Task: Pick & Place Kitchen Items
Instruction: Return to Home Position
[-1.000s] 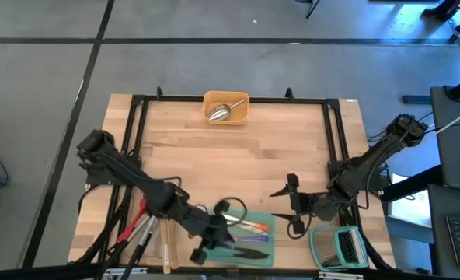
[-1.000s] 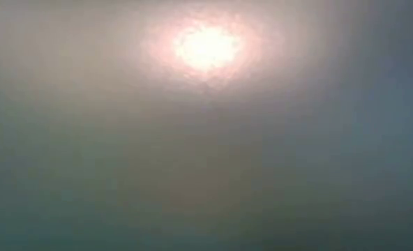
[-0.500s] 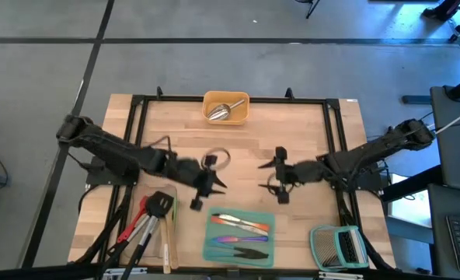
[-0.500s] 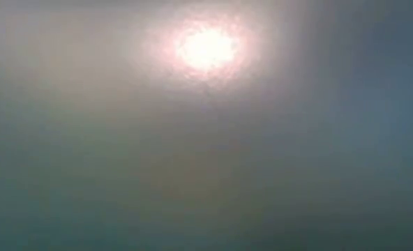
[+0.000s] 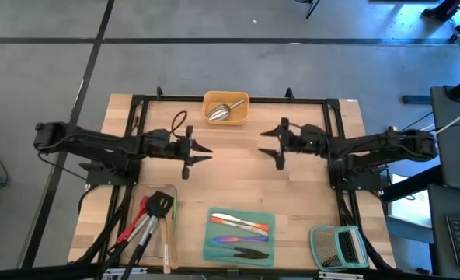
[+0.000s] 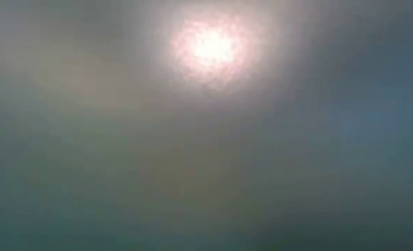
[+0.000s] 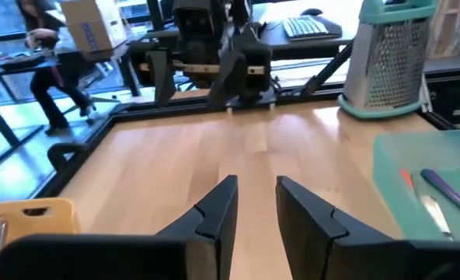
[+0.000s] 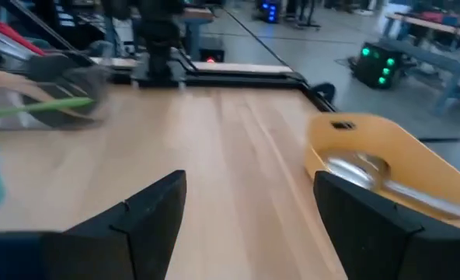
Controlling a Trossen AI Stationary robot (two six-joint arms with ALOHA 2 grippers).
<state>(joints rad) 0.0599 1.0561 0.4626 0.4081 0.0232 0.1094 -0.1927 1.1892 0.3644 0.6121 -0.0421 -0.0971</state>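
While both arms lie stretched level across the middle of the frame, tips facing each other over the table (image 5: 245,183), no kitchen item sits between them or close by.

Left gripper (image 5: 203,152): centre-left, pointing right. From its wrist view the fingers stand a narrow gap apart, nothing between them.

Right gripper (image 5: 267,144): centre-right, pointing left. Fingers spread wide, nothing held.

Where the items lie:
- Steel scoop (image 5: 224,111) in the yellow tray (image 5: 208,99), top centre, above the gap between the two grippers. Long axis slanted, bowl toward lower left. About equally near to either arm.
- Cutlery (image 5: 238,223) in the teal tray (image 5: 211,249), bottom centre, well below both grippers. The pieces lie left to right across the frame, roughly parallel to the arms.
- Slotted turner (image 5: 160,204), red-handled tools (image 5: 137,219) and wooden spoon (image 5: 166,250) in the clear tray (image 5: 156,253), lower left, below the left arm. Their handles run mostly up and down the frame, some leaning. Left arm plainly the nearer.
- Box grater with teal trim at lower right, below the right arm.

The low view is only haze and a glow, so it tells nothing.

Judgement: everything visible but the grater already rests in a tray, and no other loose piece shows on the wood. The step in hand looks like a retreat to rest, not a reach. Both grippers point at each other, away from every tray, so pulling back should cross nothing.
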